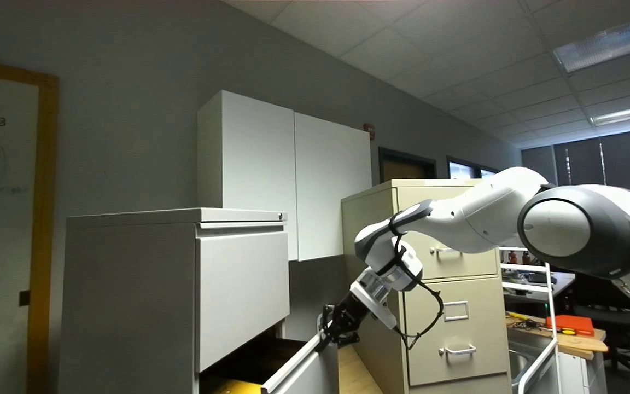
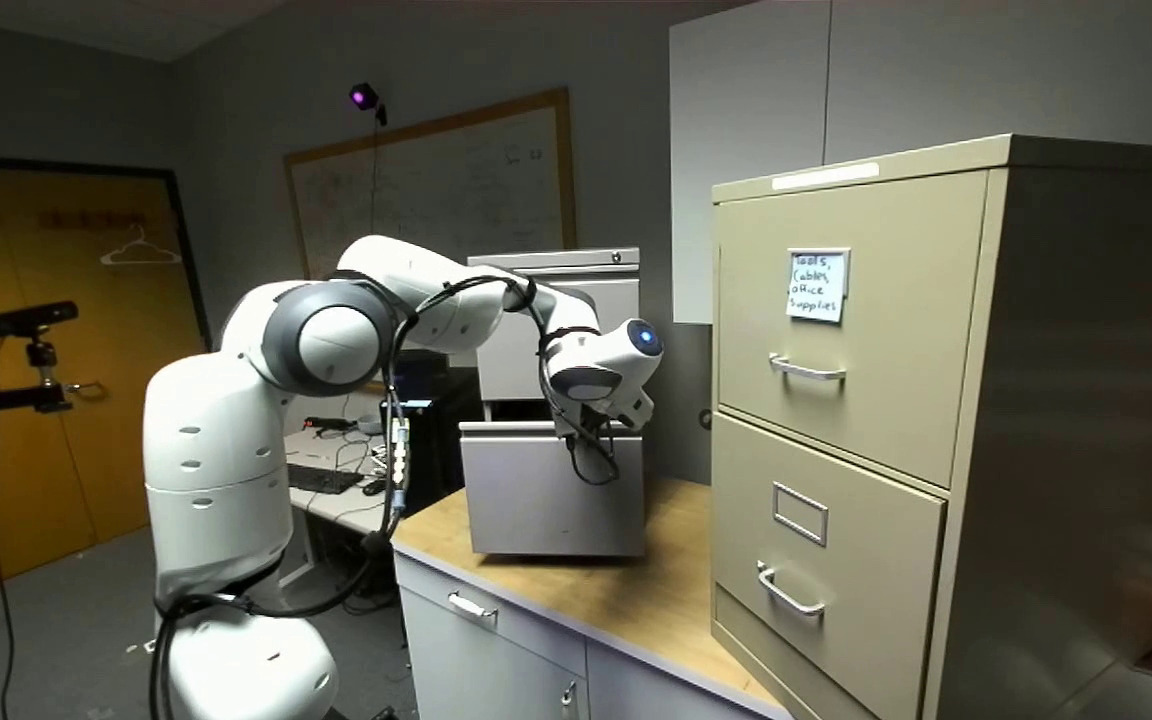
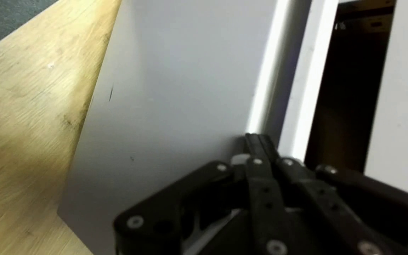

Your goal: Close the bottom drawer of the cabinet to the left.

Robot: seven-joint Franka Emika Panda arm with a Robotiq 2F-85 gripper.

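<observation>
The pale grey-white cabinet [image 1: 129, 295] stands with its bottom drawer [image 1: 318, 375] pulled out. Yellow shows inside the drawer in that exterior view. The drawer's flat metal front [image 2: 551, 505] faces the camera in an exterior view, and it fills the middle of the wrist view [image 3: 190, 81]. A dark gap lies between the drawer front and the cabinet's upper panel [image 3: 402, 117]. My gripper [image 1: 324, 338] is at the top edge of the drawer front. In the wrist view its fingertips [image 3: 259, 136] are together with nothing between them, at the front's upper lip; contact is hard to tell.
The beige filing cabinet [image 2: 846, 420] stands beside the drawer. The grey-white cabinet rests on a wooden counter [image 2: 681, 530], also visible in the wrist view [image 3: 30, 117]. White upper cupboards [image 1: 331, 186] hang on the wall behind.
</observation>
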